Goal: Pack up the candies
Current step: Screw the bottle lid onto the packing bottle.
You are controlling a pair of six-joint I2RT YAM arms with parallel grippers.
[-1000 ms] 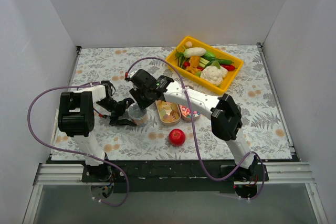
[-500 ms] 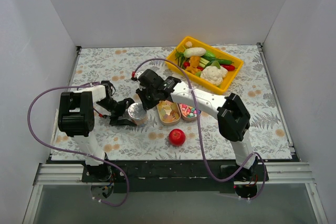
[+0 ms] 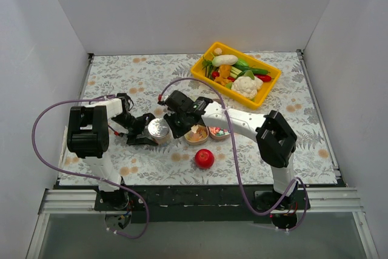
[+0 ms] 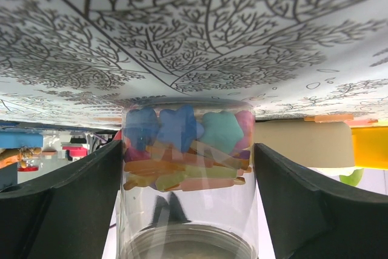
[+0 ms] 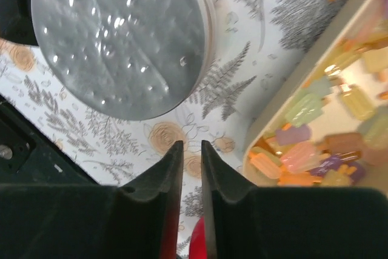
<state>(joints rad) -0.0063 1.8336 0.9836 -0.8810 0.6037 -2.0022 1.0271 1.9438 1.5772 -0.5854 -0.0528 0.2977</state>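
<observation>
A clear jar [image 4: 188,210] of candies [image 4: 182,144] stands between my left gripper's [image 4: 188,150] fingers, which press on both of its sides. A silver lid [image 3: 159,128] sits on the jar [image 5: 118,37]. More candies [image 5: 321,144] lie in a beige dish [image 3: 197,133] just right of the jar. My right gripper [image 5: 191,145] hovers over the tablecloth between jar and dish. Its jaws are almost together with a thin slit and nothing in it. In the top view it [image 3: 180,128] is beside the lid, and the left gripper [image 3: 151,131] is at the jar's left.
A second small dish [image 3: 218,131] of coloured sweets sits right of the first. A red fruit [image 3: 204,158] lies nearer the front, also seen below my right fingers [image 5: 197,238]. A yellow tray [image 3: 267,89] of toy vegetables stands at the back right.
A second ago the silver lid was already on the jar. My right gripper has shifted right off the jar and its jaws have narrowed. The left arm held still.
</observation>
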